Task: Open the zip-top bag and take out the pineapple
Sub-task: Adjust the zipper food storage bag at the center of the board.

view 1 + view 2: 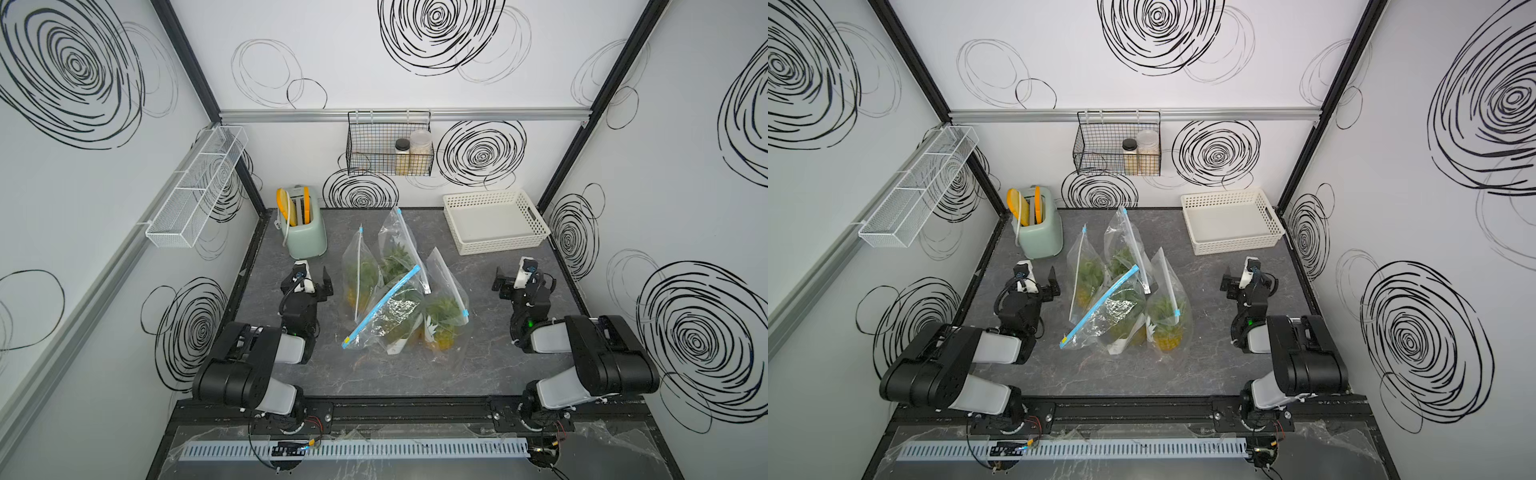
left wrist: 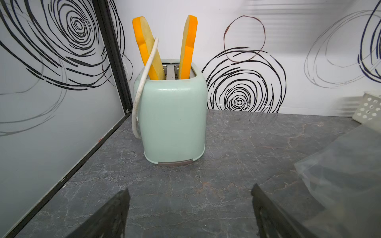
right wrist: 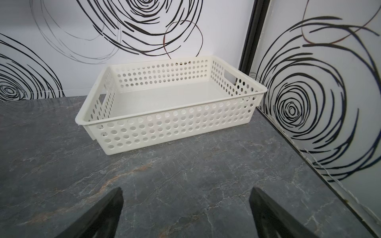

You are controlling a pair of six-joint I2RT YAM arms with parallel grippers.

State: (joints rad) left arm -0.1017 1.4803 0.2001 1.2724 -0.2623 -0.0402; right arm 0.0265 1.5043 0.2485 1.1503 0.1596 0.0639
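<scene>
Grey tabletop (image 1: 478, 365) carries zip-top bags (image 1: 395, 307) of pineapple (image 1: 441, 341) between left fingers (image 2: 111, 216) and right fingers (image 3: 103, 216), both spread, empty.

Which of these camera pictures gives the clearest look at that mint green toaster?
The left wrist view: the toaster sits close and side-on, its two slices and white cord plain. Both top views show the toaster small, from above, in a far corner. The right wrist view misses it.

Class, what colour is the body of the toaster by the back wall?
The toaster is pale mint green, clearest in the left wrist view.
</scene>
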